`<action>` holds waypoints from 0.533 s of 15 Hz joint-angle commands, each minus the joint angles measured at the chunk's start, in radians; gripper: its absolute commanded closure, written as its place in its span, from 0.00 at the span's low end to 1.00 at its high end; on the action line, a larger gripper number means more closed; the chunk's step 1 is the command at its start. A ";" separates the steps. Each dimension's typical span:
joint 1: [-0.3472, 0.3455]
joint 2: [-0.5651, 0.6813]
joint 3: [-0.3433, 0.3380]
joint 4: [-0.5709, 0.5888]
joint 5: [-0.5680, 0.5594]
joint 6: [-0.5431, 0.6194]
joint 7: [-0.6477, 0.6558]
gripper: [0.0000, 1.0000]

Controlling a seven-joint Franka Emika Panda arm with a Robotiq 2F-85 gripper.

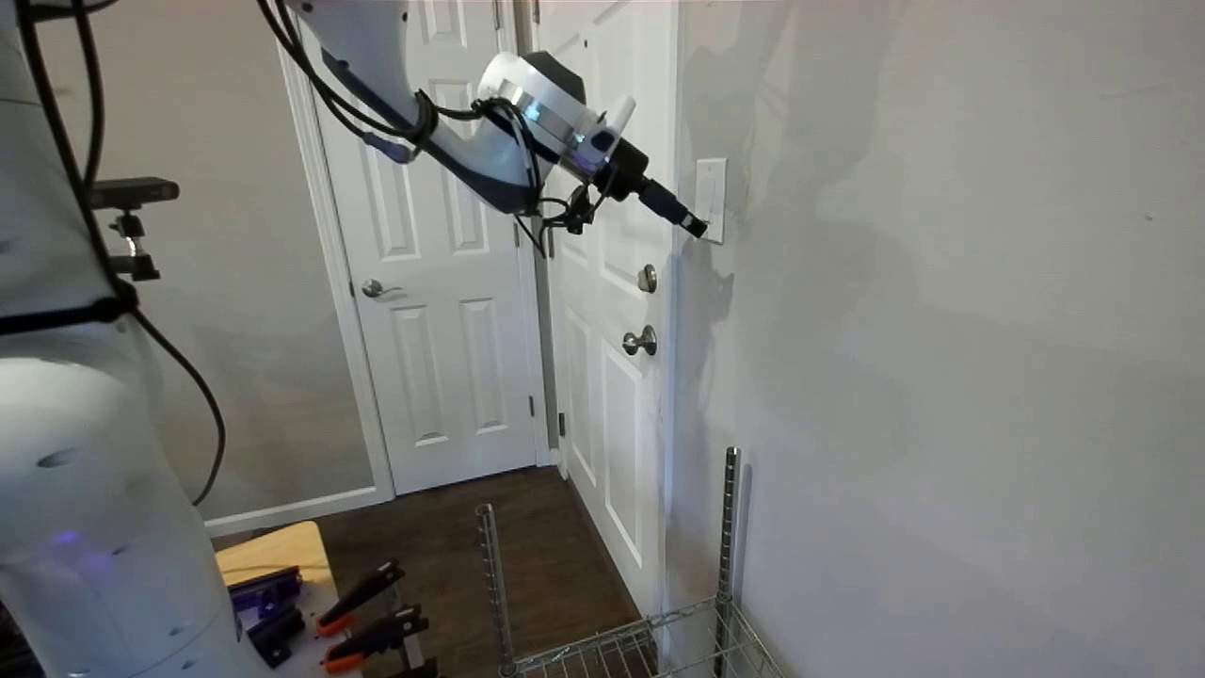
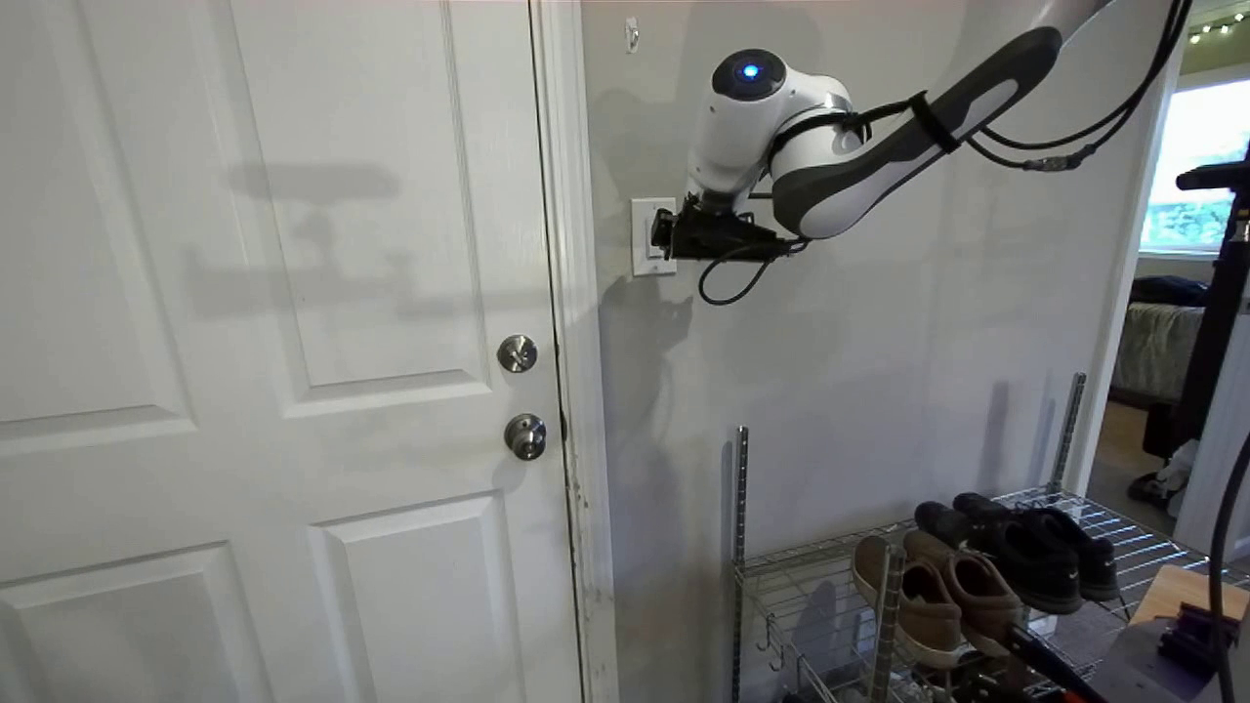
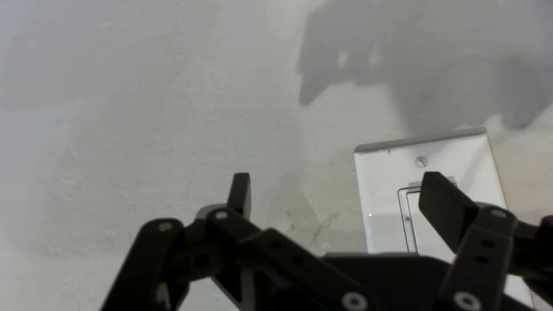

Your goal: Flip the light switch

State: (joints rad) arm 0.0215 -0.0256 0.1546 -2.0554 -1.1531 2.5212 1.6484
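The light switch is a white upright wall plate (image 1: 713, 188) with a rocker in its middle. It also shows in an exterior view (image 2: 642, 244), partly behind the gripper, and at the right of the wrist view (image 3: 382, 203). My gripper (image 3: 339, 188) is open with nothing between its fingers. In the wrist view, the right finger overlaps the rocker's upper part, and the left finger is over bare wall beside the plate. The lower plate is hidden by the gripper. In an exterior view the fingertips (image 1: 695, 227) are at the plate's lower part; I cannot tell if they touch it.
A white door (image 2: 391, 293) with a deadbolt (image 2: 517, 353) and a round knob (image 2: 525, 436) is beside the plate. A wire rack (image 2: 811, 557) with upright posts and several shoes stands below along the wall. Clamps (image 1: 377, 636) lie near the robot's base.
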 commanded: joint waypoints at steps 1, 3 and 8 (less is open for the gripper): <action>0.024 0.030 -0.026 0.036 -0.041 0.000 0.059 0.00; 0.030 0.038 -0.034 0.048 -0.041 0.001 0.064 0.00; 0.041 0.052 -0.044 0.068 -0.060 -0.007 0.089 0.00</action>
State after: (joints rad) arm 0.0451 0.0119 0.1257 -2.0052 -1.1642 2.5212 1.6738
